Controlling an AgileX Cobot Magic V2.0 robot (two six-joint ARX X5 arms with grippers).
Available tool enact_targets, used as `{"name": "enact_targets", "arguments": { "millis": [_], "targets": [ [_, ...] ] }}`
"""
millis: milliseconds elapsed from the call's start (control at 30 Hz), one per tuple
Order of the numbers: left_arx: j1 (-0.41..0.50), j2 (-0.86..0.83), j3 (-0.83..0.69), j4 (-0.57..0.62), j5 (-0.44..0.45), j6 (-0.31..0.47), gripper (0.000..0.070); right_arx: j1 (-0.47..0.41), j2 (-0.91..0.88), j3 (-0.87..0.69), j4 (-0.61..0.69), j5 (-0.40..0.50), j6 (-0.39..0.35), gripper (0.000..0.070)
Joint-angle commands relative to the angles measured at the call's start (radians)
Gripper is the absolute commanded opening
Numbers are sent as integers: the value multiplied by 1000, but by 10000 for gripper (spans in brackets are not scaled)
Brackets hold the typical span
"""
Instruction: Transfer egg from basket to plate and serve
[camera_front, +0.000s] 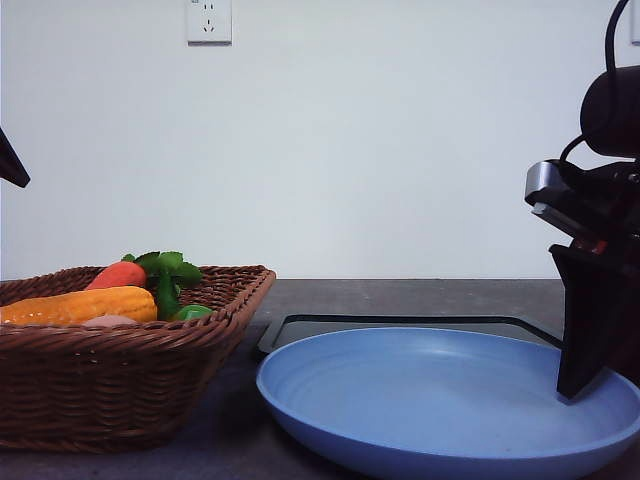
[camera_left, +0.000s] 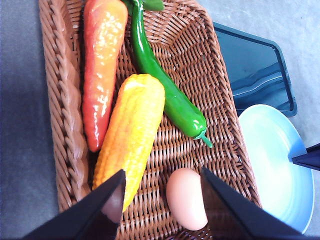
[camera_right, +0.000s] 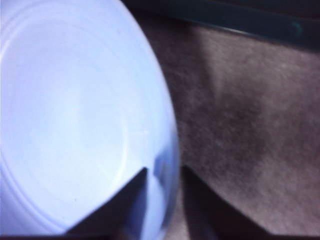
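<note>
The egg (camera_left: 186, 200), brownish-pink, lies on the floor of the wicker basket (camera_left: 65, 125) beside a corn cob (camera_left: 132, 130). My left gripper (camera_left: 162, 172) hangs open above the basket, with the egg well below its fingers, closer to one of them and untouched. In the front view the egg (camera_front: 110, 321) peeks over the basket (camera_front: 120, 380) rim at the left. The blue plate (camera_front: 440, 400) sits at the front right. My right gripper (camera_right: 165, 170) is shut on the plate's (camera_right: 75, 125) rim, one finger inside and one outside. The right gripper (camera_front: 578, 385) rests on the plate's right edge.
A carrot (camera_left: 102, 65) and a green chili (camera_left: 165, 90) share the basket with the corn. A flat black tray (camera_front: 400, 322) lies behind the plate, also seen as the tray (camera_left: 255, 65) past the basket. Grey tabletop (camera_right: 250, 125) spreads beside the plate.
</note>
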Motion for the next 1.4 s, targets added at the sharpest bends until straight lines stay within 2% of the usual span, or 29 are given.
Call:
{"name": "enact_targets", "arguments": {
  "millis": [0, 200, 300, 400, 600, 833, 1067, 1233, 1367],
  "targets": [
    [-2, 6, 14, 10, 9, 0, 308, 9, 14, 2, 8, -2, 12, 9],
    [-13, 6, 14, 8, 16, -2, 310, 7, 0, 3, -25, 1, 27, 0],
    [-35, 6, 14, 5, 19, -38, 350, -4, -34, 3, -58, 1, 27, 0],
    [-73, 7, 14, 6, 19, -54, 413, -12, -88, 3, -96, 1, 25, 0],
    [-178, 47, 23, 2, 9, -65, 409, -35, -222, 3, -177, 46, 24, 0],
    [-340, 203, 94, -15, -160, -72, 409, -50, -356, 3, -243, 112, 24, 0],
    [-478, 385, 161, -9, -308, -55, 409, -59, -424, 3, -265, 114, 24, 0],
    [-534, 499, 193, 2, -384, -46, 409, -59, -436, 3, -268, 115, 24, 0],
    [-552, 562, 200, 41, -400, -45, 409, -59, -435, 3, -268, 115, 24, 0]
  ]
}}
